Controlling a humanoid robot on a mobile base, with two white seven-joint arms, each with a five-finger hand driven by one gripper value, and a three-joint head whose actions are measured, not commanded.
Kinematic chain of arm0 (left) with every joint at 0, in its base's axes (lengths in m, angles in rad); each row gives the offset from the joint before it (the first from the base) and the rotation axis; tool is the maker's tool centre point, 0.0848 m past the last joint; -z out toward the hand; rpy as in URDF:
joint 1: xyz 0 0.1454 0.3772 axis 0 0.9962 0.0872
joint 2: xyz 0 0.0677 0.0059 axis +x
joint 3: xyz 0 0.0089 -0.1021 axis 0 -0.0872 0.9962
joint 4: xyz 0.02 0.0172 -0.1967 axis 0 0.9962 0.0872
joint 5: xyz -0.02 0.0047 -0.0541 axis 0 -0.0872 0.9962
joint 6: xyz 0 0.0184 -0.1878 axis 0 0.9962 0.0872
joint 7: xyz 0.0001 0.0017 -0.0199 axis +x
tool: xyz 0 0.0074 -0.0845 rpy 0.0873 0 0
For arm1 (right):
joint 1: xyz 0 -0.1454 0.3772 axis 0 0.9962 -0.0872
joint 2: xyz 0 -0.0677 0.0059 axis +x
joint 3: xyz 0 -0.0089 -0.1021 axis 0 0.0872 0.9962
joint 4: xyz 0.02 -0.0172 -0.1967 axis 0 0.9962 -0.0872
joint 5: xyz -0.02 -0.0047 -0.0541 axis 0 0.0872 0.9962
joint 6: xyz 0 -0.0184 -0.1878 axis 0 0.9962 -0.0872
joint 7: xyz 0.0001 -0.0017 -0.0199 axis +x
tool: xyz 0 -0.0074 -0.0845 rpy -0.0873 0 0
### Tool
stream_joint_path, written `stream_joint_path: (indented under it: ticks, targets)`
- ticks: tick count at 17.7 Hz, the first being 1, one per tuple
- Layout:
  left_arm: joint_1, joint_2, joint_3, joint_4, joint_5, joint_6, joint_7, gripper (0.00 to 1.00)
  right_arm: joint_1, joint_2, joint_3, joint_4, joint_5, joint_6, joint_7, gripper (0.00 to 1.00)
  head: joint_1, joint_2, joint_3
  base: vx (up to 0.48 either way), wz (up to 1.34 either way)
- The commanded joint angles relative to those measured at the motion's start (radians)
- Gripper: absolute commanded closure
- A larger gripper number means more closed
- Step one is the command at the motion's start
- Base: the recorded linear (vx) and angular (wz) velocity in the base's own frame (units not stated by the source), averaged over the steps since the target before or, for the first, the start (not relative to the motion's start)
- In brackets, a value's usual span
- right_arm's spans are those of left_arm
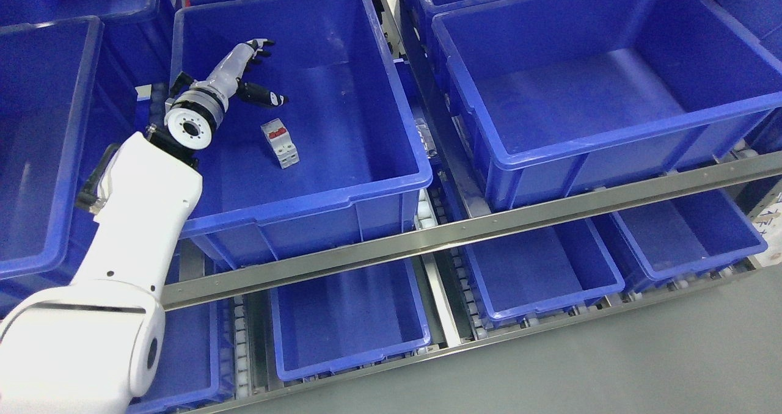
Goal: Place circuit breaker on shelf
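A white circuit breaker with a red switch lies on the floor of the middle blue bin on the shelf's upper level. My left hand is inside the same bin, above and to the left of the breaker. Its fingers are spread and its thumb points toward the breaker. It holds nothing and does not touch the breaker. My left arm comes in over the bin's front left corner. My right arm is out of view.
More blue bins stand on the shelf: one at the left, a large one at the right, others behind. A metal rail runs along the shelf front. Smaller blue bins sit on the lower level. Grey floor lies below.
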Motion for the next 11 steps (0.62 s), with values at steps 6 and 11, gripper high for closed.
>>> stream_joint_path:
  ticks: [6,11]
  targets:
    - [0.079,-0.087,0.653,-0.448,0.276,-0.017,0.028,0.00,0.000,-0.017,0.020,0.000,0.000,0.064,0.000,0.00,0.0000,0.000,0.000,0.000,0.00]
    - [0.328,-0.087,0.602,-0.922,0.391,0.071,0.032,0.00,0.000,-0.017,0.020,0.000,0.000,0.064,0.000,0.00,0.0000,0.000,0.000,0.000,0.00]
